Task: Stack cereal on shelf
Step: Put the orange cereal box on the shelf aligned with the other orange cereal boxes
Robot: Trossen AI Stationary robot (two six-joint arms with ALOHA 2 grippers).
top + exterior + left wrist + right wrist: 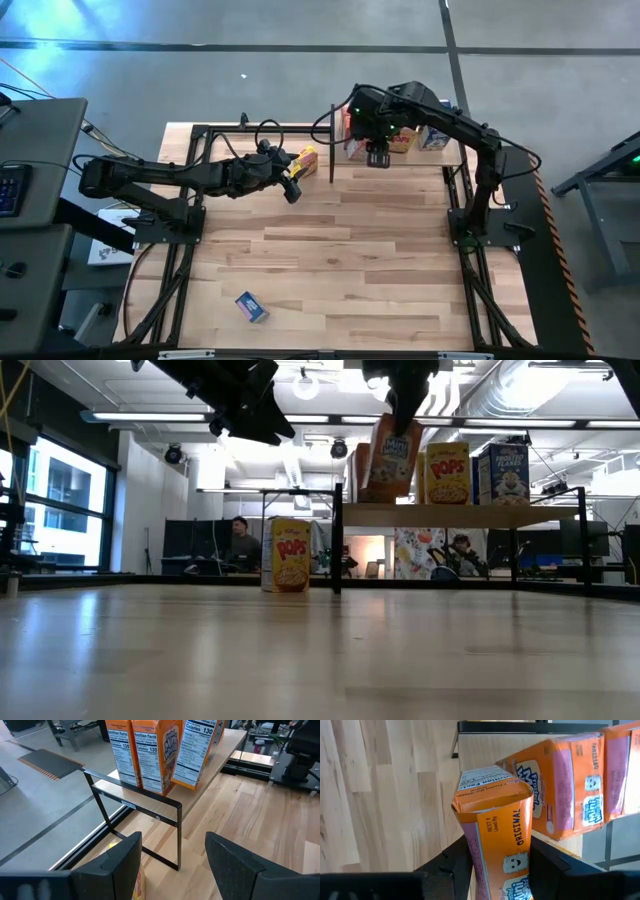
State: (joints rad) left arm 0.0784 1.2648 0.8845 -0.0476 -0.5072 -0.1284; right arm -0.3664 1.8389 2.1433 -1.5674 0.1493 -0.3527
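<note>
An orange cereal box [495, 840], pinched near its top by the fingers of the right gripper [497, 870], hangs tilted over the left end of the shelf [460, 515] at upper centre of the overhead frame. We judge it light, thin-walled card, glossy and easily dented, so its narrow side panels just below the top flap look the soundest hold. Two more orange boxes [140, 750] stand upright on the pale wood board beside it, with a yellow box [447, 473] and a blue box [505, 473] farther along; thin black posts carry the board. On the plank-patterned worktop [380, 260] a yellow box [290, 555] stands just left of the shelf, and a blue box [251, 307] lies near the lower left. The left gripper [172, 865] hovers over that yellow one, fingers half spread and holding nothing.
</note>
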